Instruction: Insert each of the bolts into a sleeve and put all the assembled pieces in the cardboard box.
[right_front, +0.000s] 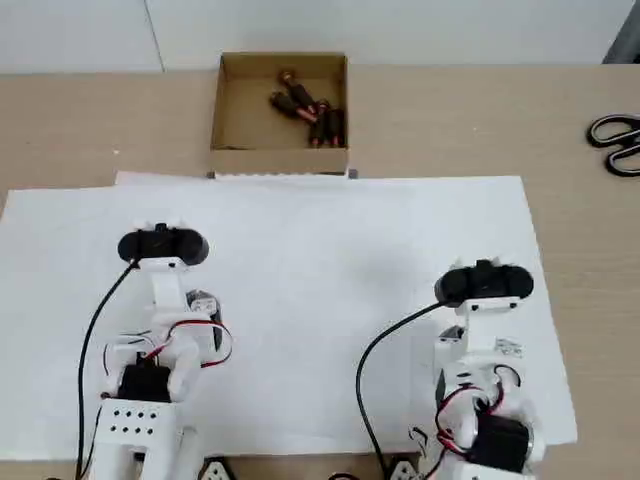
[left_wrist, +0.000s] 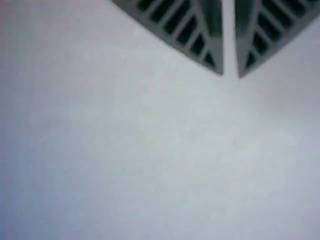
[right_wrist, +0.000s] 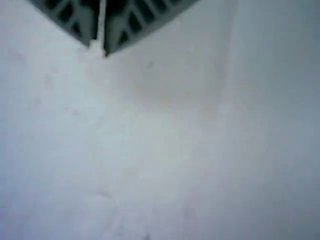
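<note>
1. Soft, even light falls from overhead on the table (right_front: 90, 120). The white paper sheet (right_front: 330, 250) under my two arms shows bright, with no hard glare.
2. Shadows stay faint. My arms cast only pale grey smudges on the sheet, and the inside of the cardboard box (right_front: 232, 100), just past the sheet's far edge, sits darker than the tabletop around it.
3. My left gripper (left_wrist: 230, 75) hangs close over the paper, its fingers (left_wrist: 190, 30) dark against the pale surface.
4. My right gripper (right_wrist: 98, 49) is equally dark, with a broad, soft shadow on the paper just beside its tips.
</note>
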